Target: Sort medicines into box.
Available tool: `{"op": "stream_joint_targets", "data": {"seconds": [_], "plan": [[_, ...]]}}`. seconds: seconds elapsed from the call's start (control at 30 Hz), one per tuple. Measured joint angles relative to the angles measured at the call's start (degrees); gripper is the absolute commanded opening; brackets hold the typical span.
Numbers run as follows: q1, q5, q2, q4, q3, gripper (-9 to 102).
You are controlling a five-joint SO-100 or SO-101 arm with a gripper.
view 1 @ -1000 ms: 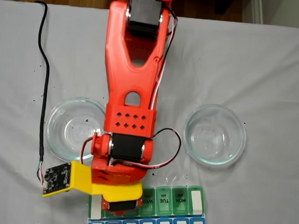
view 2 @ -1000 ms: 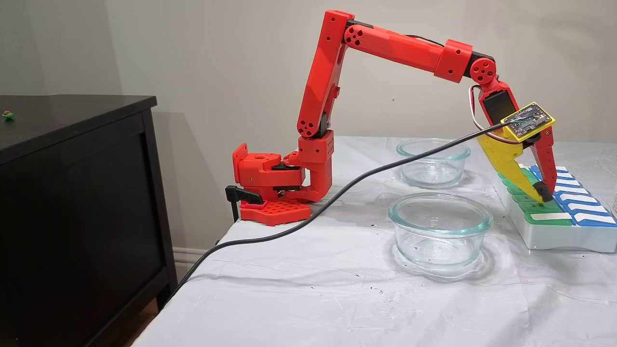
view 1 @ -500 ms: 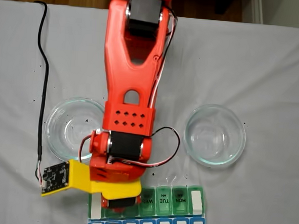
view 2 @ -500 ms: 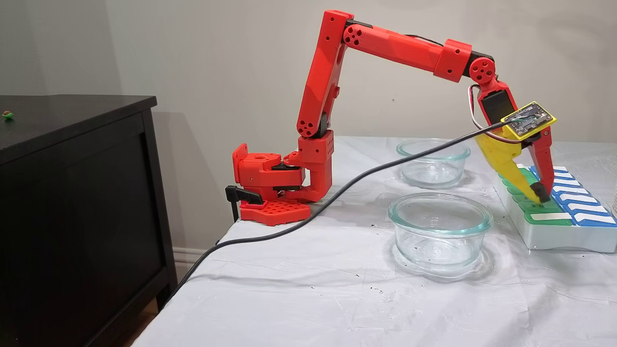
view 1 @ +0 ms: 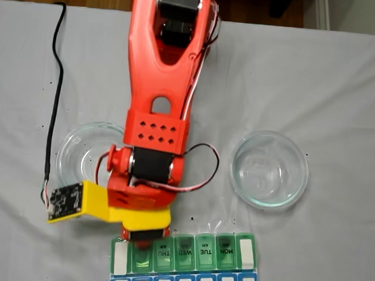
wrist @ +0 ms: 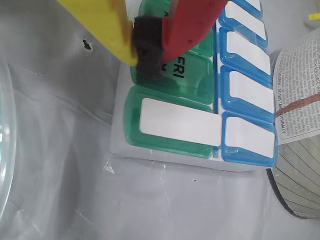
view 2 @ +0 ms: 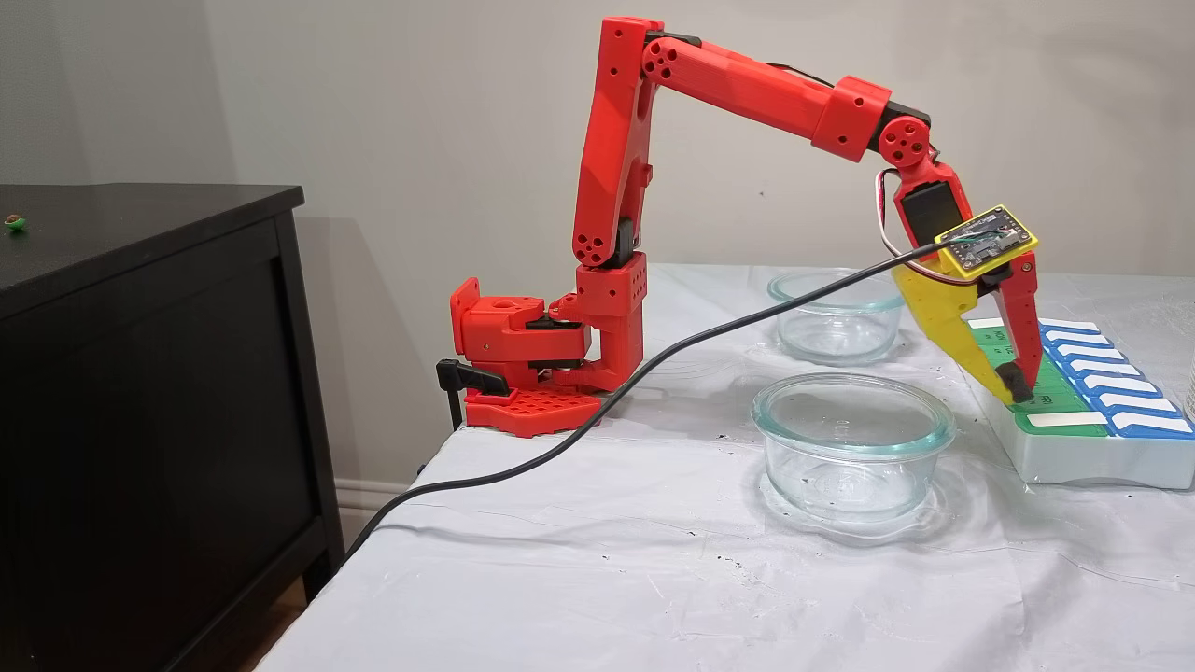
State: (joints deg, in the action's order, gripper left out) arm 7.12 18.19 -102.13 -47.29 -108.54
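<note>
The box point(view 1: 193, 255), a weekly pill organiser with translucent green lids and a blue row behind them, lies along the bottom edge of a fixed view looking down, just right of centre. Its green lids read THU, WED, TUE and MON from left to right there, with white labels at both ends. In another fixed view from the side, the box point(view 2: 1092, 439) sits at the right edge of the frame, on a table covered with a white cloth point(view 2: 653, 560).

The red arm point(view 2: 738, 89) reaches from its base at the centre of the side view across to the right. The gripper point(view 2: 1013, 387), one finger yellow and one red, points down over the near end of the green row. In the wrist view the gripper point(wrist: 147, 47) enters from the top of the frame, its two fingers drawn together around a dark pad, with no gap between them. The tip hangs over the lid marked FRI point(wrist: 175, 67); I cannot tell whether it touches the lid. Nothing can be seen held between the fingers.

Two clear glass dishes stand on the cloth. In the top-down view, one dish point(view 1: 270, 170) lies right of the arm and the other dish point(view 1: 78, 156) lies left, partly covered by the arm. No pills can be made out in either dish.

A black cable point(view 2: 560, 443) runs from the gripper down off the table's left edge.
</note>
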Motion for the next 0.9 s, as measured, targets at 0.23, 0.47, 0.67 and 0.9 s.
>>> {"op": "stream_joint_targets", "data": {"seconds": [0.23, 0.47, 0.67, 0.9], "plan": [[-2.02, 2.29, -15.73, 9.93, -14.5, 0], [-6.15, 3.08, -41.75, 12.83, -29.53, 0], [-9.93, 4.22, -59.59, 9.05, -39.02, 0], [-13.27, 7.73, -78.4, -0.62, -52.65, 0]]}}
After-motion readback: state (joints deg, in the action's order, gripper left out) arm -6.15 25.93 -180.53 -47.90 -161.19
